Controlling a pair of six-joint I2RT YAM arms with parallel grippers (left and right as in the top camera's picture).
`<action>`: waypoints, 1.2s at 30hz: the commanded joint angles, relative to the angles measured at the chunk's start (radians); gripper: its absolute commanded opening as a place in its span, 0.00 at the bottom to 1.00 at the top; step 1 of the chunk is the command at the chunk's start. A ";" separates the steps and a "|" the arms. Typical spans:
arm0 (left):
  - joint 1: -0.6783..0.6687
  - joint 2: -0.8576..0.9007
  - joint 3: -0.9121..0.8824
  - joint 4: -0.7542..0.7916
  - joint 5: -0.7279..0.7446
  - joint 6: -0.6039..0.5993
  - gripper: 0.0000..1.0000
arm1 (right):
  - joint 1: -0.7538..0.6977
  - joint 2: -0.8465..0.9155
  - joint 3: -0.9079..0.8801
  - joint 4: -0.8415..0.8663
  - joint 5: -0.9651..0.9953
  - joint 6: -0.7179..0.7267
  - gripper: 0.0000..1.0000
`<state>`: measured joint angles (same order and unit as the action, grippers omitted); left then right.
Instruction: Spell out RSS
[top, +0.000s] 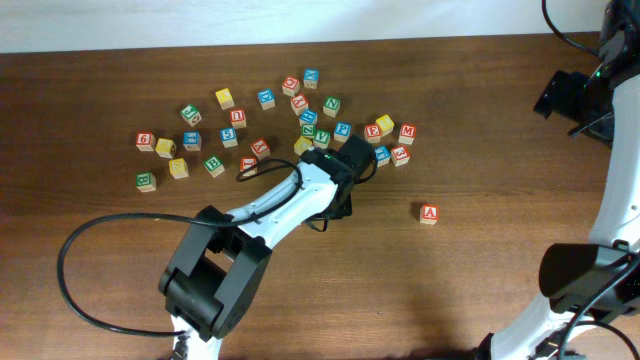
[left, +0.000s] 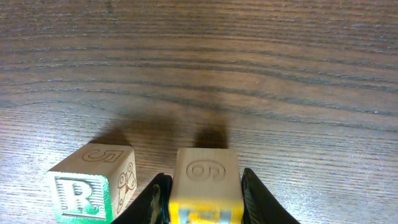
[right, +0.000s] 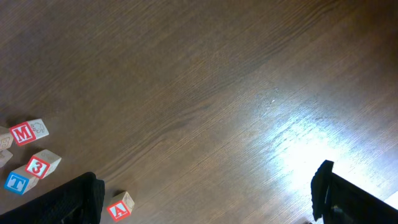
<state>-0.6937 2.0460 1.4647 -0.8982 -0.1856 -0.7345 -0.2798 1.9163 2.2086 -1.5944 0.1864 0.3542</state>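
Dark wood table (left: 249, 62): yellow-faced wooden cube (left: 206, 180) pinched in left gripper (left: 205, 202); green-R wooden cube (left: 87, 183) alongside, top engraved 5; right gripper (right: 208, 199) spread, empty.

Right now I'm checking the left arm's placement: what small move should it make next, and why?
Probably ease down and open the left gripper. Its fingers clamp the yellow-faced cube just right of the R cube in the wrist view, a narrow gap between them, fronts roughly in line. Whether the cube already rests on the table is unclear, so lower gently before releasing.

Robot test bench: dark wood-grain table (top: 500, 140), cabled arm (top: 270, 210), scattered letter cubes (top: 236, 117).
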 joint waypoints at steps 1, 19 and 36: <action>-0.005 0.002 -0.018 -0.008 -0.021 0.023 0.29 | 0.004 0.003 0.002 -0.002 0.009 -0.007 0.98; -0.004 0.001 0.067 -0.013 -0.013 0.043 0.46 | 0.004 0.003 0.002 -0.002 0.009 -0.007 0.98; 0.683 0.003 0.387 -0.396 -0.014 0.217 0.74 | 0.004 0.003 0.002 -0.002 0.009 -0.006 0.98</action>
<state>-0.0662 2.0514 1.9415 -1.3384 -0.1955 -0.5369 -0.2798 1.9167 2.2086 -1.5940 0.1864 0.3546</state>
